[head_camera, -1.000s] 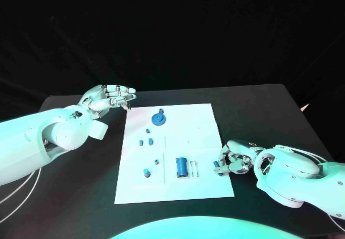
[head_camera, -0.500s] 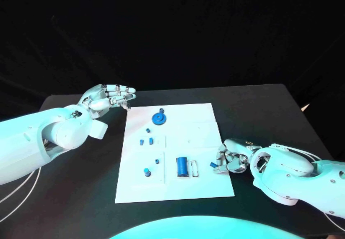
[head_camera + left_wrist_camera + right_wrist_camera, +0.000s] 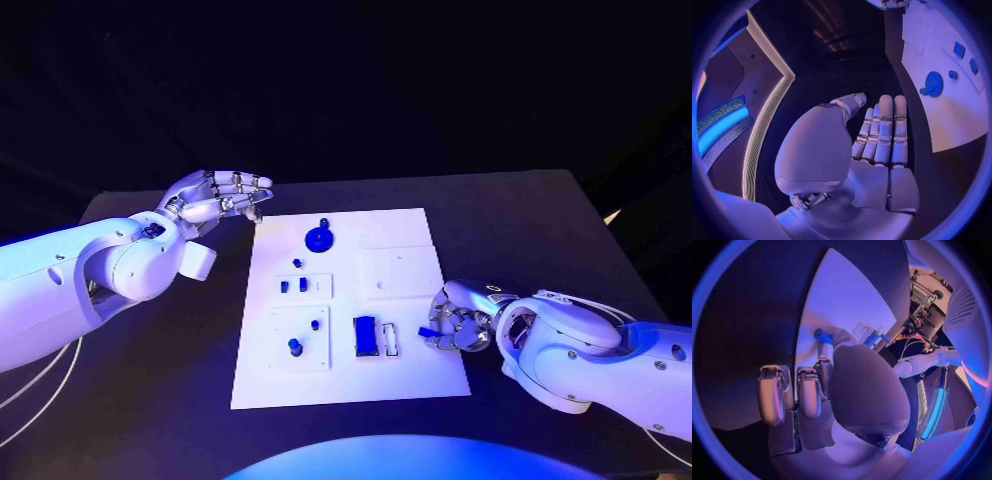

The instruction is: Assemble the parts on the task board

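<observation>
**Assembly under way, one part in hand**

The right hand (image 3: 459, 328) pinches a small blue part (image 3: 430, 333) at the board's right edge, just beside the blue block (image 3: 365, 336); this part looks not yet seated. The left hand (image 3: 219, 197) hovers off the board's far left corner, fingers curled in, holding nothing. On the white board (image 3: 411, 380) I count one gear (image 3: 319, 238), one block and about six smaller blue pieces, some standing in their places. The surface (image 3: 519, 220) is black.

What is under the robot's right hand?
The right hand hangs over the board's edge, pinching a small blue part. Whatever lies beneath its palm is covered.
</observation>
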You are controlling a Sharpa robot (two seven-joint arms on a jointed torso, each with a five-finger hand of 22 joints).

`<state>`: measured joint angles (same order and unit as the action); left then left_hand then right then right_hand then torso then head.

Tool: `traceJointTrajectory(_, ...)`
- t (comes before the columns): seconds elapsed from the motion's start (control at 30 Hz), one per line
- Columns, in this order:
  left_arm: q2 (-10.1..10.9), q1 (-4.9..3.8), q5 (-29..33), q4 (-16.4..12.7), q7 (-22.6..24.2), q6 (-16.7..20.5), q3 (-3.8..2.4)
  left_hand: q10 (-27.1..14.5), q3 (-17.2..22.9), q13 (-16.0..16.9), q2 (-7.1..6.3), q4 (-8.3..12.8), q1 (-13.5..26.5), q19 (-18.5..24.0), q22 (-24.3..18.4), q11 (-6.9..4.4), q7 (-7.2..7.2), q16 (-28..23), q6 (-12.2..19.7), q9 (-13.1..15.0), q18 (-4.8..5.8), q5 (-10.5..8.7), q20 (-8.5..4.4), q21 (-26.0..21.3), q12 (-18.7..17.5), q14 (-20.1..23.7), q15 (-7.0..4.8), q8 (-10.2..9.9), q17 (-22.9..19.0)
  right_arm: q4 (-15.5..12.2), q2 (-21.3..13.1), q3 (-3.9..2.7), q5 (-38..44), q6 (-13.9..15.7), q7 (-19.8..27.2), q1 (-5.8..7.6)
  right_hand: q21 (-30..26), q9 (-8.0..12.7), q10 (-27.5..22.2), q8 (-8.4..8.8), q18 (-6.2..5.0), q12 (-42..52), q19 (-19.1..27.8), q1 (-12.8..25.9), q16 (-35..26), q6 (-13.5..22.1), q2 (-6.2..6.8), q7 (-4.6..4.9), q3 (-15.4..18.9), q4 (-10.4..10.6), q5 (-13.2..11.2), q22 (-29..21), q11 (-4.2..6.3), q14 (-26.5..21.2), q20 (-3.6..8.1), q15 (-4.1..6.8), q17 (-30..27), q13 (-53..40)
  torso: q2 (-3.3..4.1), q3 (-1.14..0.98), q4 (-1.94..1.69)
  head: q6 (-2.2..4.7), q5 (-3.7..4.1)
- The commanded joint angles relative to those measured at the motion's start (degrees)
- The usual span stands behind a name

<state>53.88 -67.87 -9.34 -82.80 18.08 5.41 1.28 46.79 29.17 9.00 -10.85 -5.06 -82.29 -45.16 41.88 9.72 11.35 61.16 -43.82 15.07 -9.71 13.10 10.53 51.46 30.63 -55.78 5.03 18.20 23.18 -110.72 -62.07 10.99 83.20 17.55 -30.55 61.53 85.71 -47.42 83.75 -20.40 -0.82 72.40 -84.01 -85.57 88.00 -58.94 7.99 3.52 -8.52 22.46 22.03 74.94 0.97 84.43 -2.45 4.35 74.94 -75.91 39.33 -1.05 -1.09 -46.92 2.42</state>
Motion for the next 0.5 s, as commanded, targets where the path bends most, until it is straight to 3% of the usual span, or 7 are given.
traceJointTrajectory(0.03,-0.1,-0.02,0.2,-0.2,0.4,-0.6,-0.04,-0.4,0.0,-0.1,0.02,-0.2,0.6,0.0,-0.1,-0.03,2.34,0.2,0.2,-0.1,-0.79,-0.09,0.28,-0.2,0.2,0.3,0.21,0.2,-0.1,0.4,0.1,0.51,-0.1,-0.6,-2.2,-0.60,0.5,14.4,1.0,-0.77,0.01,0.1,-4.3,1.9,0.0,-0.1,2.35,-0.01,-12.2,-7.1,1.2,14.0,-0.10,4.7,0.35,-0.07,11.3,-5.6,-0.02,0.00,0.06,0.02,0.04)
traceJointTrajectory(0.2,-0.1,-0.02,0.2,-0.1,0.3,-0.6,-0.04,-0.4,0.0,-0.1,0.02,-0.2,0.6,0.0,-0.1,-0.03,2.34,0.2,0.2,-0.1,-0.79,-0.09,0.28,-0.2,0.2,0.3,0.21,0.2,-0.1,-0.3,0.1,0.49,-2.3,1.4,-1.9,-0.30,0.8,12.9,1.3,-1.44,0.08,0.4,-4.5,5.7,0.1,0.6,3.26,0.01,-16.8,-7.7,2.2,14.1,-0.11,4.8,0.34,-0.07,11.5,-5.8,0.00,-0.02,0.03,-0.05,0.12)
traceJointTrajectory(0.5,-0.3,-0.02,0.2,-0.1,0.2,-0.6,-0.04,-0.4,0.0,-0.1,0.02,-0.2,0.6,0.0,-0.1,-0.03,2.34,0.2,0.2,-0.1,-0.79,-0.09,0.28,-0.2,0.2,0.3,0.21,0.2,-0.1,-1.8,1.0,0.45,-11.4,3.3,-0.5,1.31,0.8,12.3,1.4,-1.44,0.09,0.5,-4.5,8.2,0.1,1.1,2.87,0.13,-18.7,-7.6,2.0,14.1,-0.20,4.8,0.31,-0.13,11.5,-5.9,0.01,0.01,0.01,0.04,0.13)
